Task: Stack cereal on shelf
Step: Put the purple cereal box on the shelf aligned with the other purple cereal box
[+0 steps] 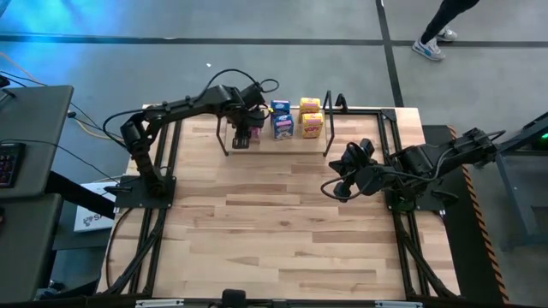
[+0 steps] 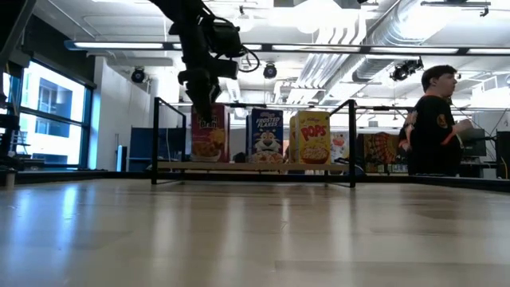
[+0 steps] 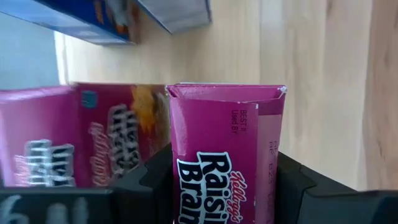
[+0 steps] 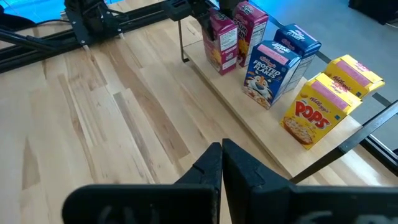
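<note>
The shelf stands near the table's far edge, a pale board between black loop ends. On it stand two blue cereal boxes, two yellow ones and a pink one. My left gripper is over the shelf's left end, part open around a second pink Raisin Bran box, which stands beside the other pink box. In the low view the left gripper comes down onto that box. My right gripper is shut and holds nothing. It hovers over the table's right part. My left gripper has the pink box between its two open fingers, one on each of two opposite sides near the upper end. The fingers come from above, pointing down. The box stays upright, its bottom at the level of the shelf board.
Bare wood table stretches from the shelf to the near edge. Black rail frames run along both sides. A person stands in the room behind the table, to the right. Shoes of a person show on the floor beyond the far edge.
</note>
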